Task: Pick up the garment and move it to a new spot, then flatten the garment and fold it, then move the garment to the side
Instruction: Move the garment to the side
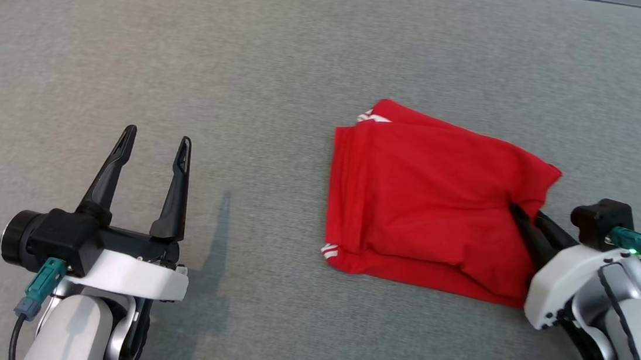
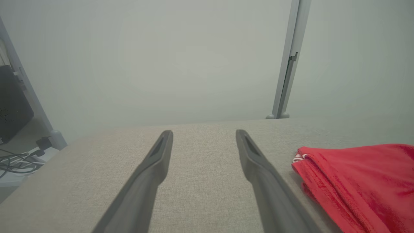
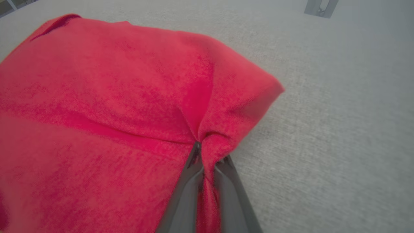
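The right claw [image 3: 209,154] pinches a bunch of cloth at the right edge of the red garment [image 1: 430,202], which lies folded on the grey counter [image 1: 250,50]. The left claw [image 1: 156,136] stands spread, well apart. The cloth seems soft and light; I think it will sag, so hold all layers at the edge.
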Robot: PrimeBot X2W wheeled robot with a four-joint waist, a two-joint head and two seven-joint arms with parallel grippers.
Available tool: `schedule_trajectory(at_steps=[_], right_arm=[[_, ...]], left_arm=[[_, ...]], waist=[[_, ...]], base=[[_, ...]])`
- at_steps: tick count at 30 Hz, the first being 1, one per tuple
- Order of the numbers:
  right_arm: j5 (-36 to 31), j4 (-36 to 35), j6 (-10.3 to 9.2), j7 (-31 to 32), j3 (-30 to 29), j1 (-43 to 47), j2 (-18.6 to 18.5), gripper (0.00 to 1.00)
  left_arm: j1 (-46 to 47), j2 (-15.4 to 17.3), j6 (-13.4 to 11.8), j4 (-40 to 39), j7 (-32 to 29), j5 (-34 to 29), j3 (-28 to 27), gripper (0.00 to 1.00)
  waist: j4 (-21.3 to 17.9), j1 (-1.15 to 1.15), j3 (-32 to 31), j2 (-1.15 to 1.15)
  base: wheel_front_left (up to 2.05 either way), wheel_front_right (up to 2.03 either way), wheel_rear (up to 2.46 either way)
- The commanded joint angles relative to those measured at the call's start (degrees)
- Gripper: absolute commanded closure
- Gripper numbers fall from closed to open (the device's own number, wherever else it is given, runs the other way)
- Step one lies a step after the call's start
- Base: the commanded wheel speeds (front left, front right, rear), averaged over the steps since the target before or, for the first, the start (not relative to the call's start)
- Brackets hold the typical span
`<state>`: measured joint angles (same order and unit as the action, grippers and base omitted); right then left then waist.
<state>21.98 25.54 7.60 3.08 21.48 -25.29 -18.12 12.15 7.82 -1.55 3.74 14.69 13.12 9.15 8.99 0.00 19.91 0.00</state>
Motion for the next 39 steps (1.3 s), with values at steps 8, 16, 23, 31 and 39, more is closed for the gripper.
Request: schedule_trajectory(at_steps=[8,16,23,31,39], right_arm=[[-1.8,-8.9,-0.13,3.1,0.2,4.8,-8.0,1.00],[-3.6,-16.3,-0.13,6.9,-2.5,6.8,-15.6,1.00],[-5.6,-21.8,-0.13,6.9,-6.9,1.5,-23.8,1.00],[-1.5,-15.8,-0.13,3.5,-7.1,-8.6,-31.8,1.00],[-0.6,-0.2,-0.13,-0.8,-5.5,-17.9,-32.1,0.81]], left_arm=[[0.2,1.9,0.7,-1.0,-0.2,-1.0,0.6,0.00],[2.7,4.4,1.4,-4.2,-2.5,-2.2,1.2,0.00],[5.2,6.2,1.6,-7.8,-5.0,-3.0,1.3,0.00],[7.9,7.6,2.2,-9.8,-7.5,-3.7,2.2,0.00],[10.5,8.6,2.6,-10.7,-8.5,-4.0,2.5,0.00]], waist=[[-10.1,0.00,0.5,0.00],[-17.7,0.00,3.7,0.00],[-22.7,0.00,8.3,0.00],[-23.6,0.00,12.7,0.00],[-22.1,0.00,15.8,0.00]], base=[[0.00,0.00,0.00],[0.00,0.00,0.00],[0.00,0.00,0.00],[0.00,0.00,0.00],[0.00,0.00,0.00]])
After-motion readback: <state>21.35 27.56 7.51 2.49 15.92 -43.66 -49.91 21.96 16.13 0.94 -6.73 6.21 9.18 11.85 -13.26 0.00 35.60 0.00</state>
